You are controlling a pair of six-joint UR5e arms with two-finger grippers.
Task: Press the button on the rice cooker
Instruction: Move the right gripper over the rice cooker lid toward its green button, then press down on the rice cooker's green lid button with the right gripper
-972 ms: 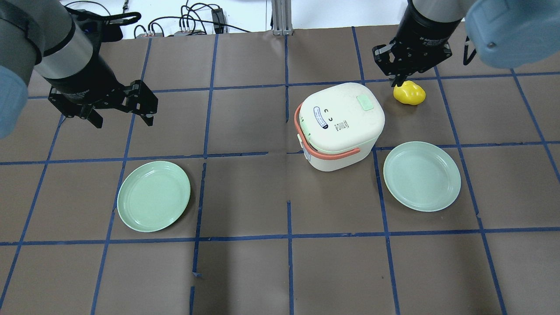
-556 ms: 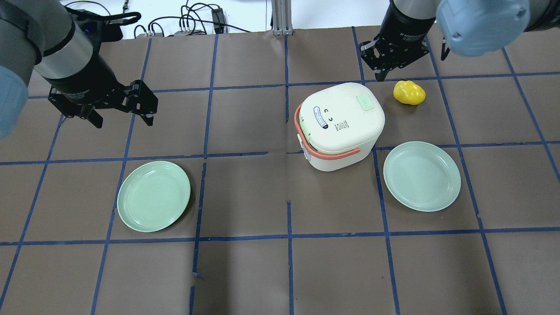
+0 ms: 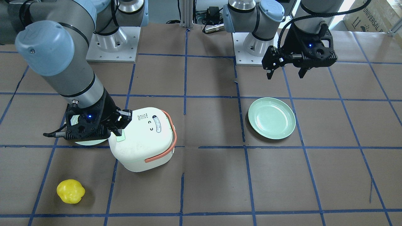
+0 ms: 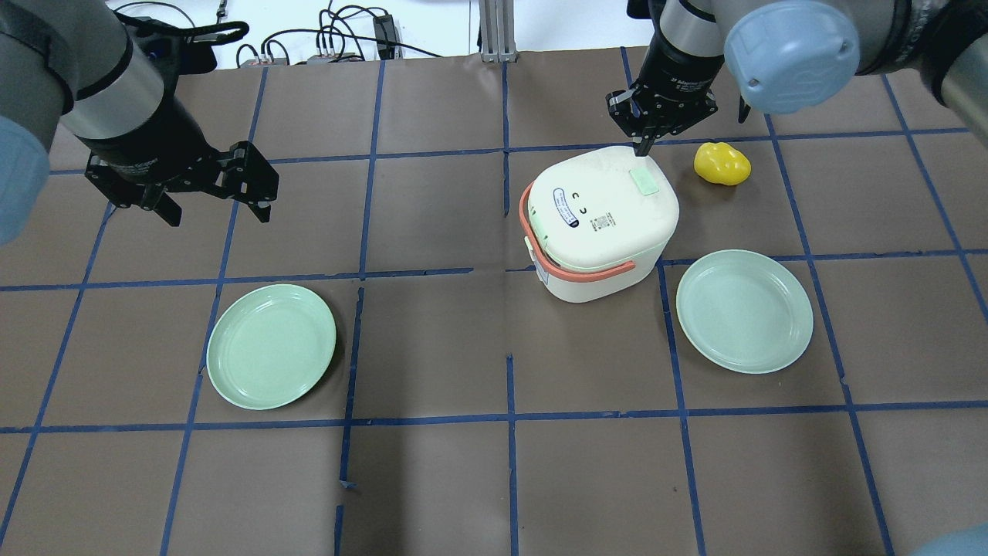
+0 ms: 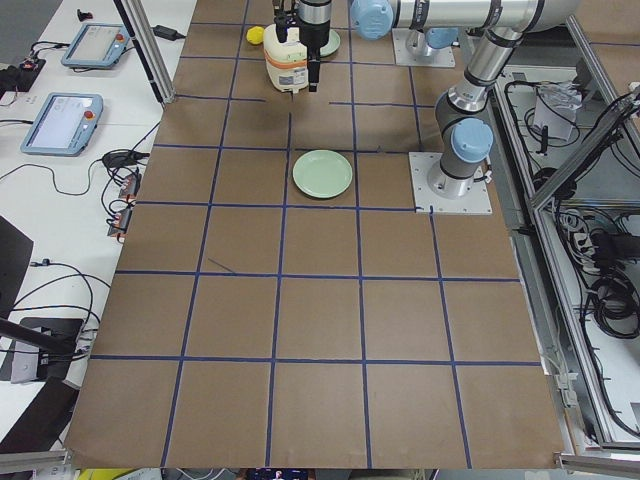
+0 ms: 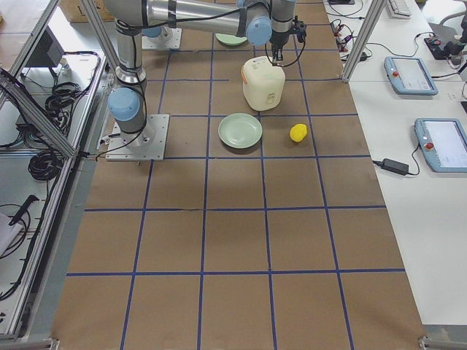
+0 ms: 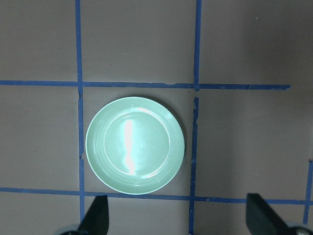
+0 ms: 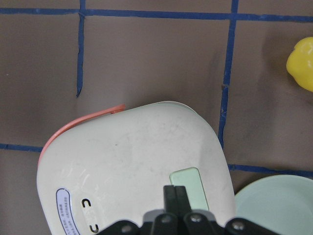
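The cream rice cooker (image 4: pixel 602 220) with an orange handle stands right of centre. Its pale green button (image 4: pixel 643 181) is on the lid near the far edge. My right gripper (image 4: pixel 641 147) is shut and empty, pointing down over the lid's far rim, just beyond the button. In the right wrist view the shut fingertips (image 8: pixel 175 195) lie right beside the button (image 8: pixel 190 188); I cannot tell if they touch the lid. In the front view the right gripper (image 3: pixel 121 125) partly hides the button. My left gripper (image 4: pixel 216 208) is open and empty, far to the left.
A yellow pepper-like object (image 4: pixel 722 164) lies right of the cooker's far corner. One green plate (image 4: pixel 744 310) is right of the cooker. Another green plate (image 4: pixel 271 346) lies under my left gripper and shows in the left wrist view (image 7: pixel 135 145).
My right gripper has moved left from above the yellow object to the cooker's far rim by the button. The left arm has not moved.
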